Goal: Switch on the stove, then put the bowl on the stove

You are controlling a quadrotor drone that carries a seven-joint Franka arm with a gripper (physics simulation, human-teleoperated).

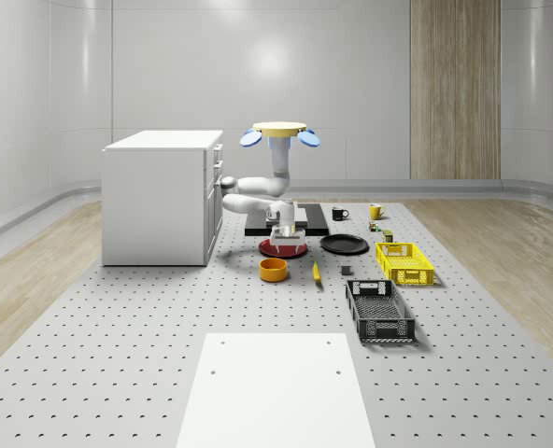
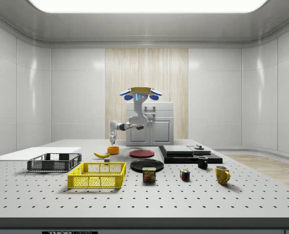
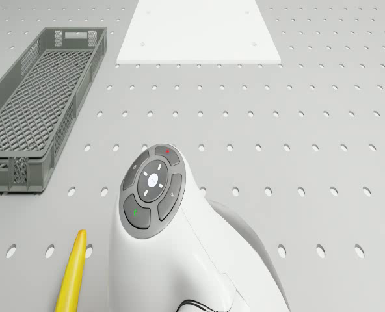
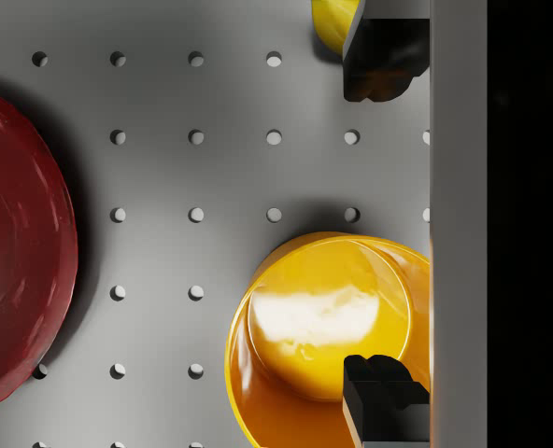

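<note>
Hovering above the surface (image 1: 118,373) just beside the white cabinet (image 1: 160,196), over the red plate: drone (image 1: 278,133) with blue rotors, well clear of everything below. Reaching down from it, white arm (image 1: 258,187) bent at the elbow, fingers (image 4: 379,392) pointed straight at the surface. Spread wide, holding nothing, one dark fingertip over the near rim of the orange bowl (image 4: 328,336), the other past the bowl near the tip of the banana (image 4: 334,21). Sitting upright on the surface, bowl just beside the dark red plate (image 4: 15,243), not touching it. In the whole-scene view, gripper (image 1: 284,230) hanging above the red plate and the bowl (image 1: 274,269), bowl nearer the camera than the plate, banana (image 1: 316,272) just to its right. Lying flat behind the plate, black stove, apart from the bowl. Further to the whole-scene view's right: black plate (image 1: 344,245), yellow basket (image 1: 404,262), grey basket (image 1: 379,311). To the right of the stove in that view, black mug (image 1: 339,214) and yellow mug (image 1: 375,211). Nearest the camera, white sheet (image 1: 275,392) flat on the surface.
</note>
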